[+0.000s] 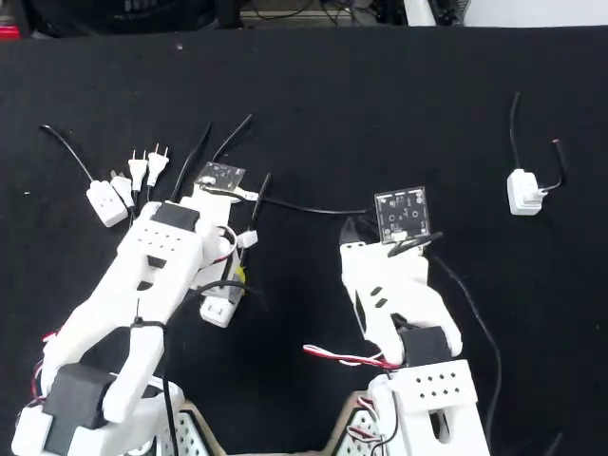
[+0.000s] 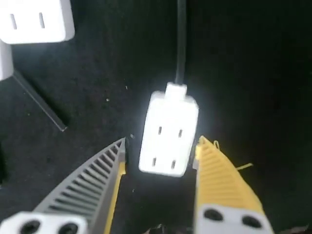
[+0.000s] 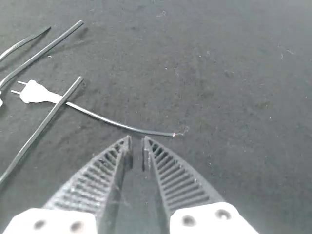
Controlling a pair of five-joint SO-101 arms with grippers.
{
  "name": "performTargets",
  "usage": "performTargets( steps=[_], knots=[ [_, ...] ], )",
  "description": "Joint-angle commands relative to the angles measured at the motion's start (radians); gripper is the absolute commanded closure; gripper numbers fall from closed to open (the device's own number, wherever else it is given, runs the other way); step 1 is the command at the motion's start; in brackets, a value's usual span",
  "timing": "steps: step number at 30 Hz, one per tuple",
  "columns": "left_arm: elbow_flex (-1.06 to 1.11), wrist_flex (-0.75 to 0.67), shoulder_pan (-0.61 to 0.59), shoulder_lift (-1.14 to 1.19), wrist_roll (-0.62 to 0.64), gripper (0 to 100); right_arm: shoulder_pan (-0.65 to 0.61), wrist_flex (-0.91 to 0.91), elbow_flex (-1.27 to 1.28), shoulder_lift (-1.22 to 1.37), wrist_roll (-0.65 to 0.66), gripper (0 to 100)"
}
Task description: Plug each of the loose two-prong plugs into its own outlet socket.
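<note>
A white outlet socket (image 2: 168, 134) with a black cord lies on the black table between the fingers of my left gripper (image 2: 161, 146). The gripper is open and straddles the socket's near end with small gaps on both sides. From above, this socket (image 1: 217, 311) sits beside the left arm. Two loose white plugs (image 1: 147, 166) and two more sockets (image 1: 109, 198) lie at the far left. A third plug (image 3: 34, 91) on a thin black wire lies ahead of my right gripper (image 3: 136, 144), which is shut on nothing and hovers over bare cloth (image 1: 350, 231).
Another white socket (image 1: 522, 191) with its cord lies alone at the far right. Black cords (image 3: 41, 124) run across the cloth between the arms. A second socket (image 2: 36, 22) sits just beyond the left gripper. The black table (image 1: 380, 104) extends back to its rear edge.
</note>
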Motion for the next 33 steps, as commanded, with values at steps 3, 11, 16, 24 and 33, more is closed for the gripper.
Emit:
performTargets(
  steps=[3,11,16,24,33],
  knots=[
    [-0.128,0.12,-0.12,0.006,-0.137,79,0.014,0.0,-0.012,-0.019,-0.006,97.0],
    [-0.047,0.017,-0.329,0.008,-0.238,79,0.014,0.002,-0.012,-0.019,-0.006,97.0],
    [0.074,-0.068,-0.208,0.006,-0.227,79,0.106,0.014,-0.051,-0.021,-0.012,97.0],
    [0.18,-0.239,0.065,-0.003,0.035,79,0.166,0.014,-0.059,-0.021,-0.014,97.0],
    [0.091,-0.241,0.305,0.003,0.103,79,0.166,0.012,-0.059,-0.019,-0.014,97.0]
  ],
)
